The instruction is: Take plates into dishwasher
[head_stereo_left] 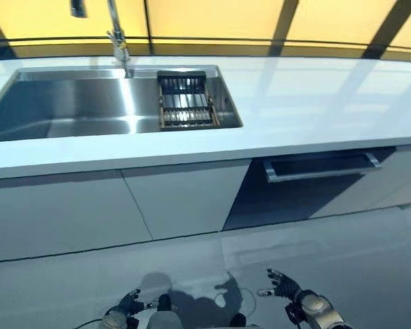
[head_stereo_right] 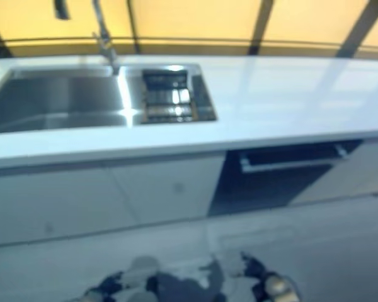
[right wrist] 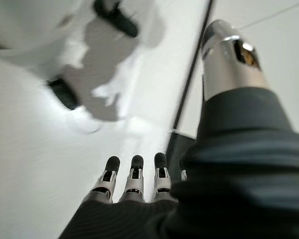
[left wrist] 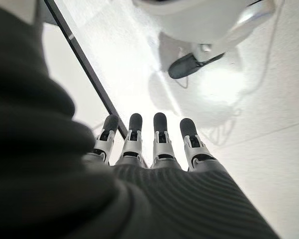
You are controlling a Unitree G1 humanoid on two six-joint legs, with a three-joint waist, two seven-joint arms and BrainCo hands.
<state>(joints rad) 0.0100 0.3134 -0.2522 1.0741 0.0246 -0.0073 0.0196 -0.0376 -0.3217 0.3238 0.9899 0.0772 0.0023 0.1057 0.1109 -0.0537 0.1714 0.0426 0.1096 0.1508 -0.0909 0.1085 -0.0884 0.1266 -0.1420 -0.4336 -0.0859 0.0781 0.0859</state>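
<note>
A dark dish rack (head_stereo_left: pixel 185 101) sits in the right end of the steel sink (head_stereo_left: pixel 68 110). Pale upright pieces show in it; I cannot tell whether they are plates. Under the counter to the right is the dishwasher front with a long silver handle (head_stereo_left: pixel 322 166) and a dark gap along its top. My left hand (head_stereo_left: pixel 127 305) hangs low above the floor, with straight fingers (left wrist: pixel 159 134) and nothing held. My right hand (head_stereo_left: pixel 284 284) also hangs low, in front of the dishwasher side. Its fingers (right wrist: pixel 134 174) are spread and empty. Both hands are far below the counter.
A white countertop (head_stereo_left: pixel 315 103) runs across the view, with a tap (head_stereo_left: pixel 118 34) behind the sink. White cabinet doors (head_stereo_left: pixel 178 199) stand below the sink. A pale tiled floor (head_stereo_left: pixel 356 260) lies between me and the cabinets.
</note>
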